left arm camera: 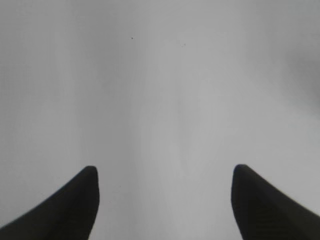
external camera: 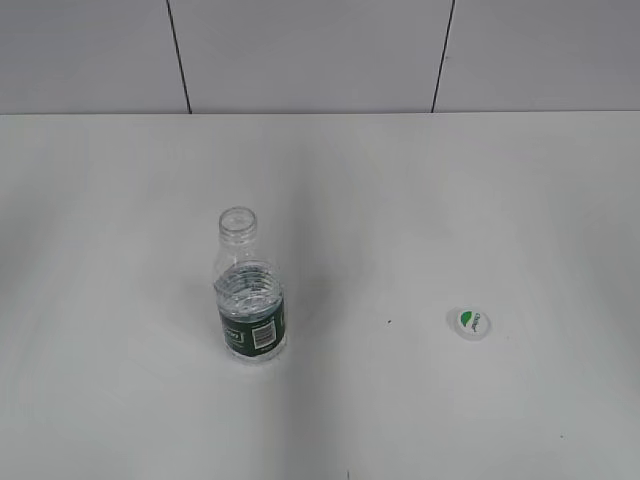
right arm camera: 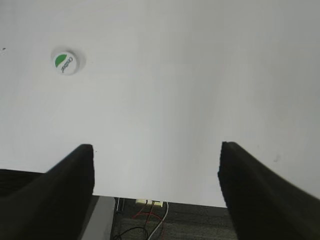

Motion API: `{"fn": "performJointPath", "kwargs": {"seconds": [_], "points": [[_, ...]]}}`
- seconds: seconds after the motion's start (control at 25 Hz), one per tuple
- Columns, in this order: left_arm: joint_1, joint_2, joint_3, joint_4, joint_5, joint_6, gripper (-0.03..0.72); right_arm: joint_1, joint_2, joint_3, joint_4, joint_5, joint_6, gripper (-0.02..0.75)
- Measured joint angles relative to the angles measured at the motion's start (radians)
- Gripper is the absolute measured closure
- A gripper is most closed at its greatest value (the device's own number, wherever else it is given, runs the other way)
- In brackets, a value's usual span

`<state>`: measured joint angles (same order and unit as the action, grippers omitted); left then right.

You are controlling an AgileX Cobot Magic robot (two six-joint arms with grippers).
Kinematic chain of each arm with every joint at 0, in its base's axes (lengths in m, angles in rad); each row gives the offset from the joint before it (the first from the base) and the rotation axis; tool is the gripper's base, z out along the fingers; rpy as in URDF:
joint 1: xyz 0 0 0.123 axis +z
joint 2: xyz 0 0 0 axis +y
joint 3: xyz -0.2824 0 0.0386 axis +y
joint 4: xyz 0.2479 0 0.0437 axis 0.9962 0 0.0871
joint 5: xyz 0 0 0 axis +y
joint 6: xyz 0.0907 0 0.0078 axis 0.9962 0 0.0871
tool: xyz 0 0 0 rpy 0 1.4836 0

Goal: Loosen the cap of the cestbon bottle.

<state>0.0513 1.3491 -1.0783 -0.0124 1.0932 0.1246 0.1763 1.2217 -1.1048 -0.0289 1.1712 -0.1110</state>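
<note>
We see small clear ribbed plastic cestbon bottle (external camera: 250, 300) with dark green label upright on white bench (external camera: 400, 180), neck open, no cap on it. Small round white screw cap (external camera: 471, 322) with green half-circle lies flat well right of bottle. We judge task done, cap fully off. Left gripper (left arm camera: 165, 175) jaws apart, empty; right gripper (right arm camera: 156, 152) likewise.

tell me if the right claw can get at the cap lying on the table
Probably yes: the cap lies alone on the bare table, ahead and to the left of the open right claw, with nothing between them.
</note>
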Motion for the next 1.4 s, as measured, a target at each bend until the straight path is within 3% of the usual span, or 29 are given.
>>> {"fn": "performJointPath", "kwargs": {"seconds": [0.56, 0.92, 1.4], "points": [[0.000, -0.428, 0.318, -0.004, -0.007, 0.020, 0.193, 0.000, -0.287, 0.422, 0.029, -0.127, -0.004, 0.148], [0.000, -0.680, 0.473, -0.047, 0.003, 0.022, 0.193, 0.000, -0.532, 0.533, 0.029, -0.130, 0.034, 0.148], [0.000, -0.815, 0.533, -0.073, 0.008, 0.022, 0.193, 0.000, -0.665, 0.574, 0.029, -0.096, 0.051, 0.148]]}}
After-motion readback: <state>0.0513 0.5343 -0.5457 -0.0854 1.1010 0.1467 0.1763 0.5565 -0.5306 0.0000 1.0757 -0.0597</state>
